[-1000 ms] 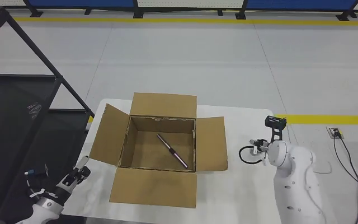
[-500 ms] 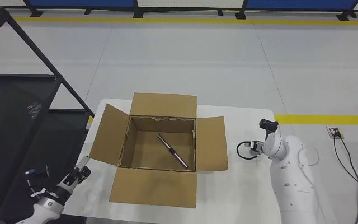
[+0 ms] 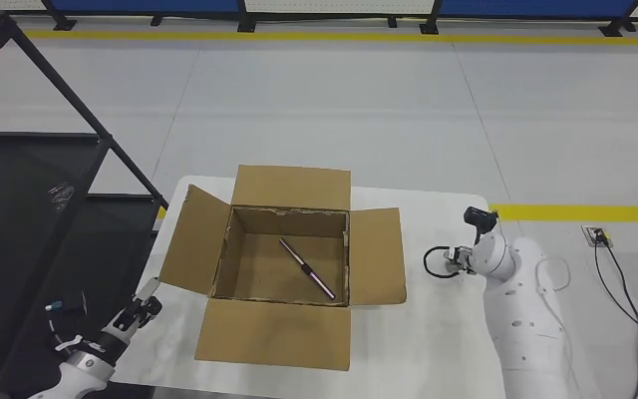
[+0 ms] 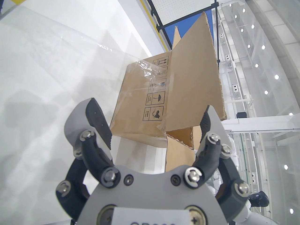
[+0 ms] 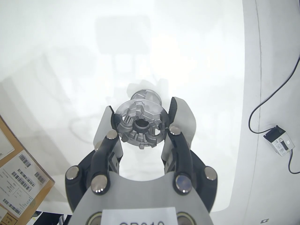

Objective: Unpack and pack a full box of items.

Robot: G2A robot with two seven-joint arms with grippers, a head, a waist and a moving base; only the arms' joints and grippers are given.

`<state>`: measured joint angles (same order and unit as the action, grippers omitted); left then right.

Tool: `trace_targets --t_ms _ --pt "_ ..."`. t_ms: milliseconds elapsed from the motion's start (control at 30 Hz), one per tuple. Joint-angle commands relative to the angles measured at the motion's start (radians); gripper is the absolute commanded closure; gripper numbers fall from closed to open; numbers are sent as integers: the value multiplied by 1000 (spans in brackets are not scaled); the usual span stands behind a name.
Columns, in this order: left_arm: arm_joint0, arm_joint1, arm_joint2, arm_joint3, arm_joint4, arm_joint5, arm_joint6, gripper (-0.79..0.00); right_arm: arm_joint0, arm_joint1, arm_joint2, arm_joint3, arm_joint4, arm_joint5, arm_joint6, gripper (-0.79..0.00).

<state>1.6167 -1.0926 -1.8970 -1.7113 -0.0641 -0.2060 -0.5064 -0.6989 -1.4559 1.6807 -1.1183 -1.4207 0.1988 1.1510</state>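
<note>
Cardboard box (image 3: 279, 344), flaps open, on white table (image 3: 439, 334). Dark rod (image 3: 306, 268) inside box, diagonal. Right gripper (image 3: 452, 257) near box's right flap.

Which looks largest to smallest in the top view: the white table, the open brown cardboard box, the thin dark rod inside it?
1. white table
2. open brown cardboard box
3. thin dark rod

White table (image 3: 434, 334) w/ open cardboard box (image 3: 274, 337) on it.

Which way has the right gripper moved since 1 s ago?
Yes: right gripper, holding the gear part, edged slightly toward the box, its right flap.
</note>
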Motion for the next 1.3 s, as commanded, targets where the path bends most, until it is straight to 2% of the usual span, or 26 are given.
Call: trace_targets --t_ms 0,167,267,433,533,633,767,900,1100,1267 --pt "-1 0 1 1 -1 0 0 -785 -16 0 -11 -51 -3 10 5 0" --pt "-3 0 0 6 -8 -2 -1 -785 -75 -4 -42 -238 1 62 9 0" --pt "-3 1 0 10 -12 -6 -2 -785 -133 -11 -75 -409 22 103 -29 0" --pt "-3 1 -3 19 -24 -13 -3 -785 -226 -22 -180 -673 40 111 -64 0" --pt "0 0 -6 28 -35 -22 -3 -785 -243 -29 -269 -764 26 102 -78 0" --pt "3 0 -10 36 -48 -30 -4 -785 -226 -38 -371 -790 26 91 -83 0" --pt "9 0 -14 47 -65 -45 -4 -785 -159 -57 -526 -741 30 73 -78 0" --pt "18 -1 -22 59 -80 -57 -6 -785 -47 -89 -690 -591 34 85 -71 0" --pt "33 -1 -36 73 -101 -76 -10 -785 127 -164 -893 -272 117 121 -95 0" --pt "41 -1 -42 84 -106 -90 -14 -785 236 -245 -1014 18 237 135 -137 0"
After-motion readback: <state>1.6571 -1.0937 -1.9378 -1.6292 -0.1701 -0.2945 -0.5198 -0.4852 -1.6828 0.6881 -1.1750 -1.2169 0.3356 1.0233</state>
